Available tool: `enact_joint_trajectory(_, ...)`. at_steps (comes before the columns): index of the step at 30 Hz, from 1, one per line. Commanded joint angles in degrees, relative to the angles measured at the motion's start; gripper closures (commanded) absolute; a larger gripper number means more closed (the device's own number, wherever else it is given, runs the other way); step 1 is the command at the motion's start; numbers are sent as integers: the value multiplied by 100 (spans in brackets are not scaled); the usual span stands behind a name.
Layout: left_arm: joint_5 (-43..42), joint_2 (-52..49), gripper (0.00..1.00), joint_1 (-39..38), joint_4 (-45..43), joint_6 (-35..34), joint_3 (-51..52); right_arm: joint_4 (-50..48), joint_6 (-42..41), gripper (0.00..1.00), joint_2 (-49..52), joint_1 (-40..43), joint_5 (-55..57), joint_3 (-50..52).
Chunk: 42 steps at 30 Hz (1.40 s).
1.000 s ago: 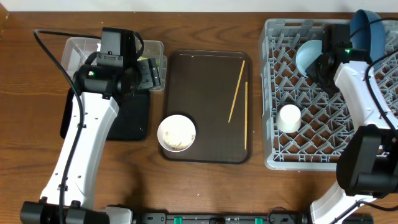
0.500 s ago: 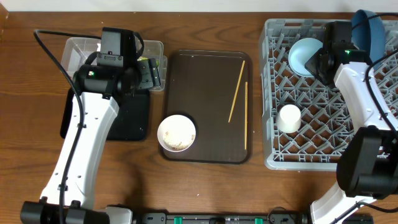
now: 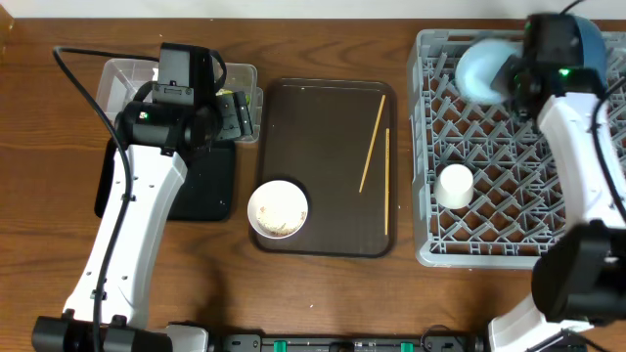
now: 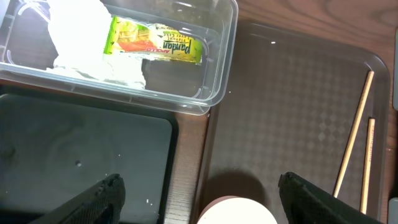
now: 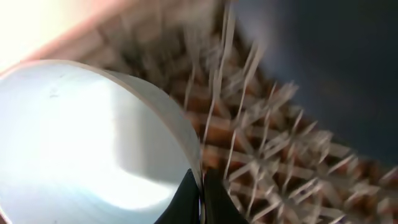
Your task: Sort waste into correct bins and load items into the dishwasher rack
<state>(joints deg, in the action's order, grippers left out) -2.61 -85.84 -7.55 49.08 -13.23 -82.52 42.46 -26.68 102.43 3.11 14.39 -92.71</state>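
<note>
Two thin wooden chopsticks (image 3: 372, 143) on tray (image 3: 313, 147); R fingers (image 5: 185, 202) clamp light blue bowl (image 5: 81, 143) rim; L fingers (image 4: 93, 200) apart.

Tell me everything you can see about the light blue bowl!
The light blue round bowl looks smooth and shiny, like plastic or glazed ceramic, with a thin rim and nothing visible inside. It is tipped up on its side at the far left corner of the grey plastic pegged rack. The right pincer is shut on its rim, one finger inside, one outside. The dark blue dish stands just beside it. Whether it touches the pegs cannot be told.
</note>
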Motion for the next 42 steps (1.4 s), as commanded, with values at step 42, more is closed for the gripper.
enact_joint_trajectory(42,28,-33,18,13,-48,-17,72,-4221,6400,99,2402,-1561,6131,-358)
